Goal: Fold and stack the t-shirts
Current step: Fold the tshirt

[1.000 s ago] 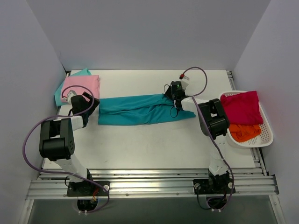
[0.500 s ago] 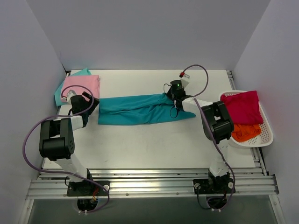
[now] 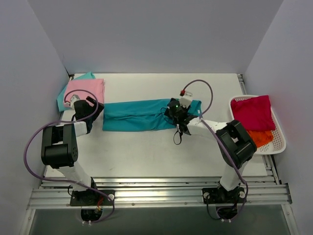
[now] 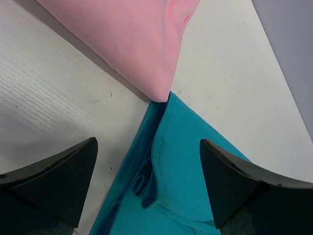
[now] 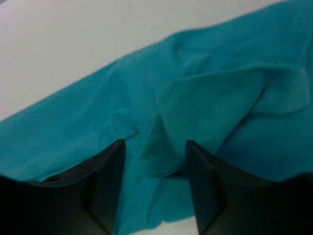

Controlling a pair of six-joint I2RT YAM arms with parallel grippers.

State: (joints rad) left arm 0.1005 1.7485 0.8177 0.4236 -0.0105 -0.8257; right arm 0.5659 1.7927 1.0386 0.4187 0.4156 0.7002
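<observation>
Swung toward the near left since a second ago, the right pincer (image 3: 173, 110) has left the right end of the large teal t-shirt (image 3: 134, 115) behind. That end, which earlier tapered out to the right, is now spread wider at its far corner, and the garment is about as long as before. Nothing else is seen to have shifted.

The white tabletop (image 3: 146, 152) is crossed from left to right by the teal t-shirt, which is laid as a long narrow band a little beyond the middle. At the right edge a white basket (image 3: 280, 142) is set, in which a crimson t-shirt (image 3: 252, 112) is heaped at the far end and an orange t-shirt (image 3: 263, 138) at the near end. In the far left corner a folded pink t-shirt (image 3: 88, 88) is stacked on a light mint-teal t-shirt (image 3: 87, 75), whose edges show beyond it.

The left pincer (image 3: 98, 110) is held just above the left end of the teal band. In the left wrist view its jaws are spread wide with nothing gripped, and the teal hem (image 4: 186, 171) is seen below them, touching the corner of the pink cloth (image 4: 122, 39).

In the blurred right wrist view the right pincer (image 5: 154, 147) is about half open. A raised fold of the teal cloth (image 5: 220, 98) seems to lie below its fingers (image 5: 105, 181).
</observation>
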